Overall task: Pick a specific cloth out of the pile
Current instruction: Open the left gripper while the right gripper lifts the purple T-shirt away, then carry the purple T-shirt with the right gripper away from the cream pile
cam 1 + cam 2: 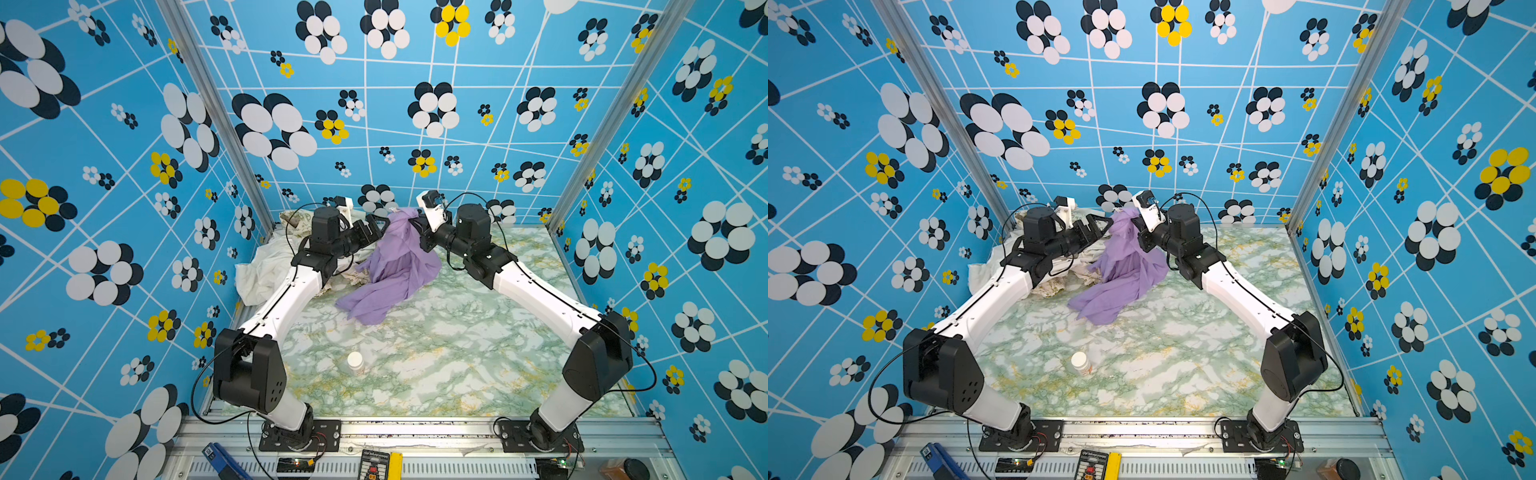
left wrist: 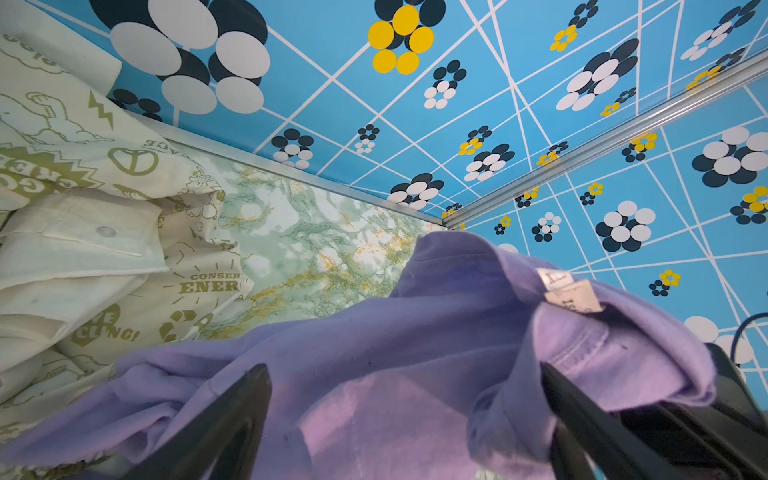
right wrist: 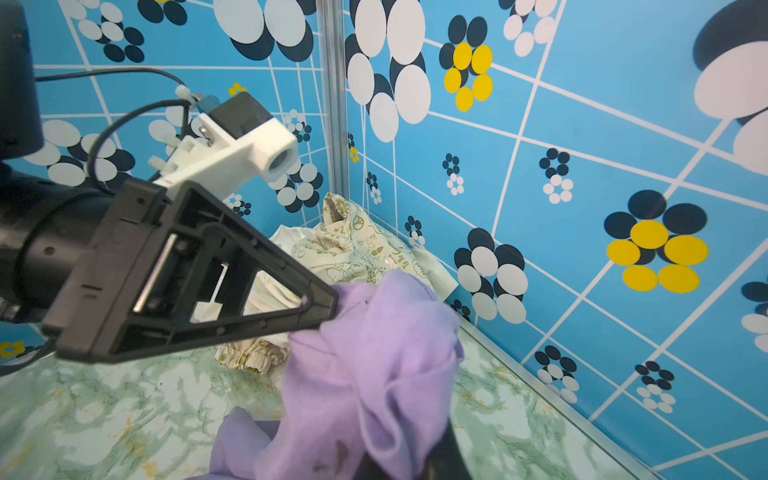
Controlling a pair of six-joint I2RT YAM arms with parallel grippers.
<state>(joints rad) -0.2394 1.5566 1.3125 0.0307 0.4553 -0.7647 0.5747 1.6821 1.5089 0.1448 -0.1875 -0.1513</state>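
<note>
The lilac cloth (image 1: 395,266) hangs from my right gripper (image 1: 417,227), which is shut on its bunched top edge. Its lower folds trail onto the table in both top views. In the right wrist view the cloth (image 3: 374,353) covers most of my jaws, and one dark finger (image 3: 446,455) shows beside it. My left gripper (image 1: 383,225) stands open right beside the cloth's top. In the left wrist view its fingers (image 2: 232,415) are spread wide with the cloth (image 2: 415,332) lying loose across the gap. The pile (image 1: 266,266) of white and cream printed fabric lies at the back left.
A small white bottle (image 1: 355,362) lies on the green marble table (image 1: 457,353) near the front. Patterned blue walls close in the back and both sides. Tools and electronics sit on the metal rail (image 1: 415,430) in front.
</note>
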